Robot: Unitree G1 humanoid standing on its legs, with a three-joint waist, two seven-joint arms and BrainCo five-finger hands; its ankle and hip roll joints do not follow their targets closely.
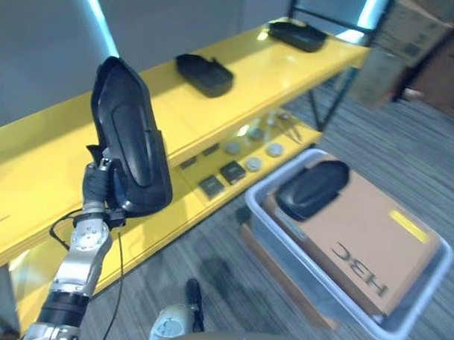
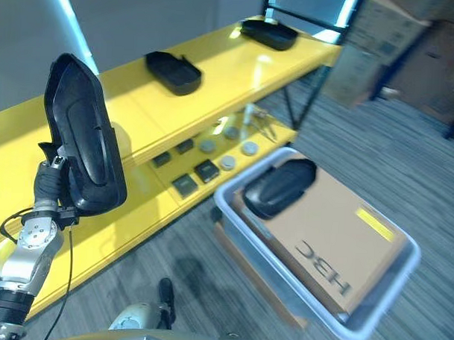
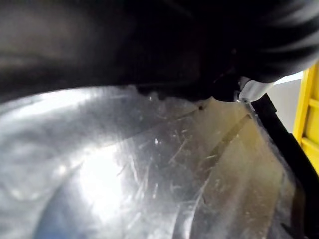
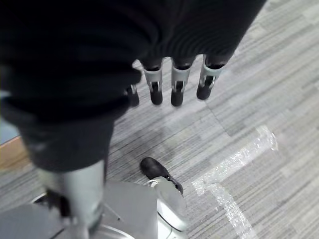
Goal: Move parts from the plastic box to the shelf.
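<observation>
Left robot hand (image 1: 100, 182) raised at the left of the scene, clenched round the lower back of a large black moulded part (image 1: 131, 140). Part held upright, narrow end up, in front of the yellow shelf (image 1: 33, 171) and above its near edge. From the left wrist, glossy scratched black surface of the same part (image 3: 149, 169) pressed close against the dark cover, yellow shelf edge at the side.

Two more black parts lying flat on the shelf's top board: one (image 1: 205, 73) near the middle, another (image 1: 297, 34) at the far right end. On the lower board, small dark square pieces (image 1: 221, 177) and round grey discs (image 1: 254, 152), near each other.

To the right on the carpet floor (image 1: 407, 146), grey plastic box (image 1: 342, 293) holding a brown cardboard carton (image 1: 366, 242). One black part (image 1: 312, 188) resting on the carton's far-left corner, inside the box.

Right robot hand (image 4: 172, 82) hanging over the carpet, fingers straight and relaxed, holding nothing. Strips of clear tape (image 4: 239, 164) on the floor beneath.
</observation>
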